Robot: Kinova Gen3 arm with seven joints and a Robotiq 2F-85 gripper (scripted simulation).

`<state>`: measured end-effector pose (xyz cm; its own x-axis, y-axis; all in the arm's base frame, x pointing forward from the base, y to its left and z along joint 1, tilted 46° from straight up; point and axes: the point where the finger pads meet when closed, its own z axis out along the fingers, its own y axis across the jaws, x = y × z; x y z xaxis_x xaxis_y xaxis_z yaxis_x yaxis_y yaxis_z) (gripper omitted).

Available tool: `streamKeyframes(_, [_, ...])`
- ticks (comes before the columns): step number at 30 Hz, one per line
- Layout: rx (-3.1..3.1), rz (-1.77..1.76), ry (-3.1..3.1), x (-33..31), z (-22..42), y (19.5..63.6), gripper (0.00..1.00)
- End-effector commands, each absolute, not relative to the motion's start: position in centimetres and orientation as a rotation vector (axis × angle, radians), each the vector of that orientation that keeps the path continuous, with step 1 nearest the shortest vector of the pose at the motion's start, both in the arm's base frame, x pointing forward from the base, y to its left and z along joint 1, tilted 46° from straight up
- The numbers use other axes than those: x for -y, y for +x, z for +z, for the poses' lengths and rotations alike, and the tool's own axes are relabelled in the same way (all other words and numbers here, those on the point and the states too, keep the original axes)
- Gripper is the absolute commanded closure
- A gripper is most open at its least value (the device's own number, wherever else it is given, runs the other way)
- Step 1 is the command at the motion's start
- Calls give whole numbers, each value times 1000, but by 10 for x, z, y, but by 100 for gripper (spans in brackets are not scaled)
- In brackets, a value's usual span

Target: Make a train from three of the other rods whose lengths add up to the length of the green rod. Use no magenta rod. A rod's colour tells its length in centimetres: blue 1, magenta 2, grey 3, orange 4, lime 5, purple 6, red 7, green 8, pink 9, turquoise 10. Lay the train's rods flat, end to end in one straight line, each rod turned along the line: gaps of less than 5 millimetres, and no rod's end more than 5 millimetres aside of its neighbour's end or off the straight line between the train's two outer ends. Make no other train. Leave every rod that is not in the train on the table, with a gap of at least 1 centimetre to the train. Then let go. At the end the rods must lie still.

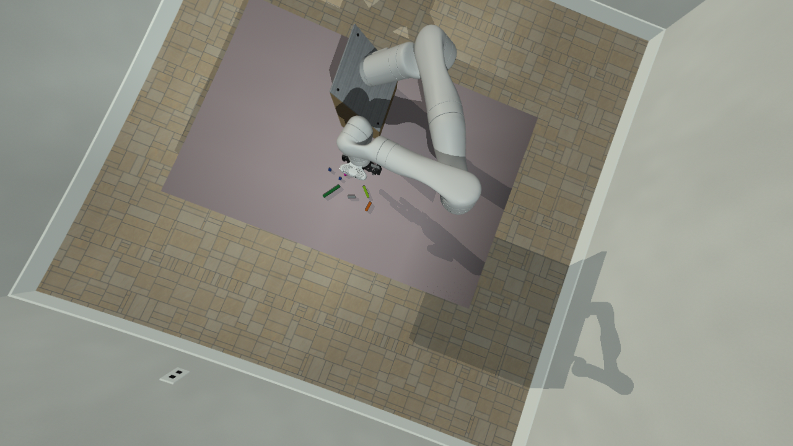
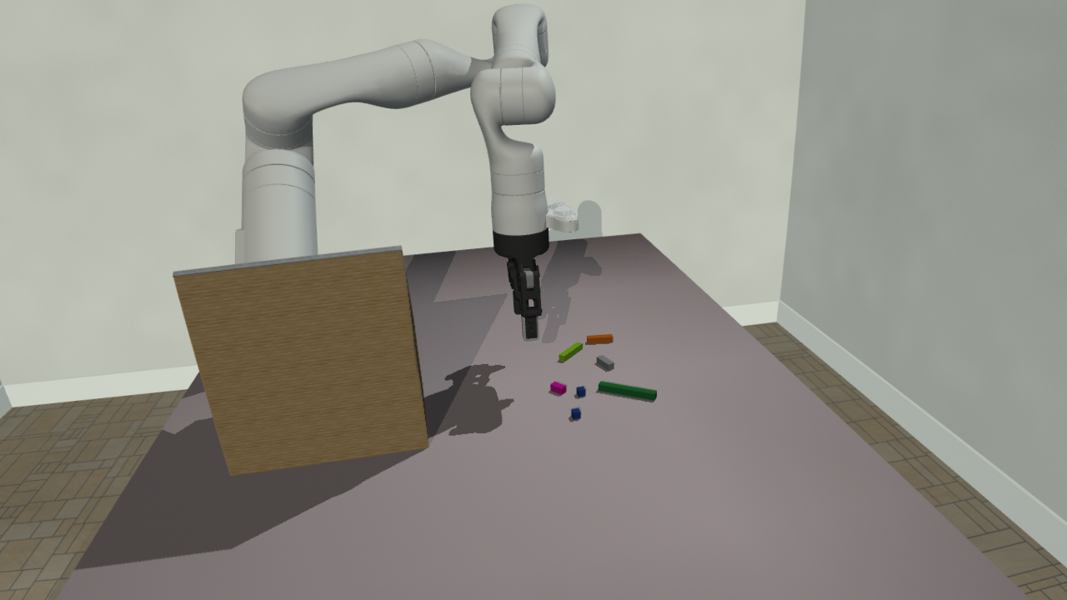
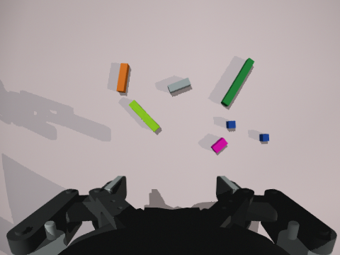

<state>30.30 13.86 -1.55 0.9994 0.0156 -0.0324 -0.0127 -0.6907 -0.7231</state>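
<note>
The green rod (image 1: 331, 191) (image 2: 627, 391) (image 3: 237, 82) lies apart from the others. The grey rod (image 1: 351, 196) (image 2: 604, 362) (image 3: 179, 86) lies between it and the orange rod (image 1: 368, 206) (image 2: 599, 338) (image 3: 122, 78). The lime rod (image 1: 365, 191) (image 2: 570, 352) (image 3: 144, 116) lies slantwise near the orange one, not touching. One blue rod (image 1: 339, 178) (image 2: 581, 391) (image 3: 231, 125) lies near the green rod's end, another blue rod (image 1: 329, 169) (image 2: 576, 413) (image 3: 264, 137) farther out. The magenta rod (image 2: 558, 387) (image 3: 219, 145) lies nearest the fingers in the wrist view. My gripper (image 2: 530, 337) (image 3: 171, 186) is open and empty, above the table.
The table (image 1: 266, 144) (image 2: 671, 507) bears all the rods, which lie apart from each other. The robot's base block (image 1: 360, 91) (image 2: 305, 365) stands beside the work area. Shadows of the arm fall on the table to the left in the wrist view.
</note>
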Motion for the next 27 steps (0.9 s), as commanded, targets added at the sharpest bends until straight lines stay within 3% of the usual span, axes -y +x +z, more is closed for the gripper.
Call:
streamKeyframes(1, [1, 44, -2333, -138, -15, 303, 0])
streamKeyframes(27, [-570, 287, -2282, -121, -34, 304, 0])
